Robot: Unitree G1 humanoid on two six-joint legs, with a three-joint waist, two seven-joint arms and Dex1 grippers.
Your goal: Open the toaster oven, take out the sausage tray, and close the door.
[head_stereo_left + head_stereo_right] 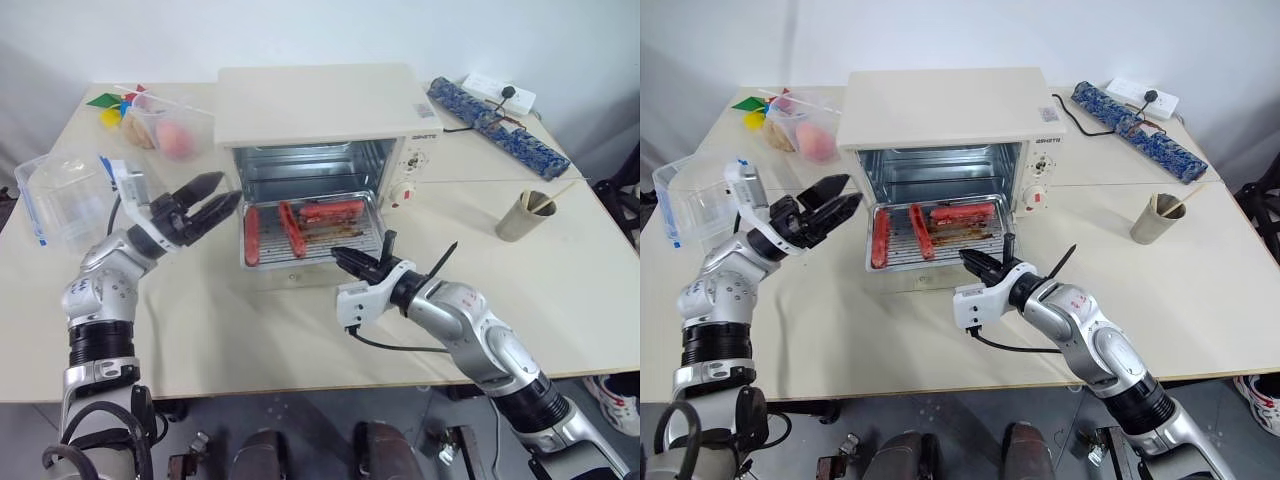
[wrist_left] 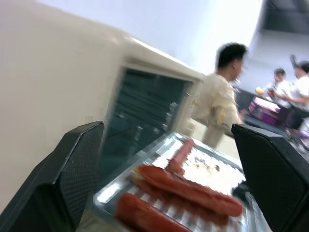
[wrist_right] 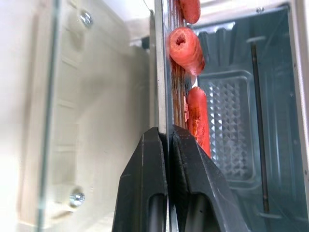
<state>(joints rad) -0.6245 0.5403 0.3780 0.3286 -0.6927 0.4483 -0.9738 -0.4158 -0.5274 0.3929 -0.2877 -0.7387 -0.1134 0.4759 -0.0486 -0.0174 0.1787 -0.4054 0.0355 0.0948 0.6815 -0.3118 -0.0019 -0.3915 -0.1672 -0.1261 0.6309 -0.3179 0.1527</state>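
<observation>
The cream-white toaster oven [image 1: 320, 105] stands at the back middle of the table, its cavity open. The door [image 3: 87, 111], clear glass in a cream frame, hangs folded down in front. The silver sausage tray [image 1: 290, 262] sticks partly out of the cavity over the door, with three reddish sausages [image 1: 330, 210] on its rack. My right gripper [image 1: 345, 258] is shut on the tray's front rim, the thin metal edge pinched between its fingers [image 3: 145, 183]. My left gripper [image 1: 228, 190] hovers open just left of the tray, level with it, holding nothing.
A clear plastic box [image 1: 70, 195] sits at the far left, and a food container [image 1: 170, 125] behind it. On the right are a cup with sticks [image 1: 525, 215], a blue patterned strip [image 1: 495, 125] and a power strip [image 1: 500, 95]. People [image 2: 217, 101] stand beyond the table.
</observation>
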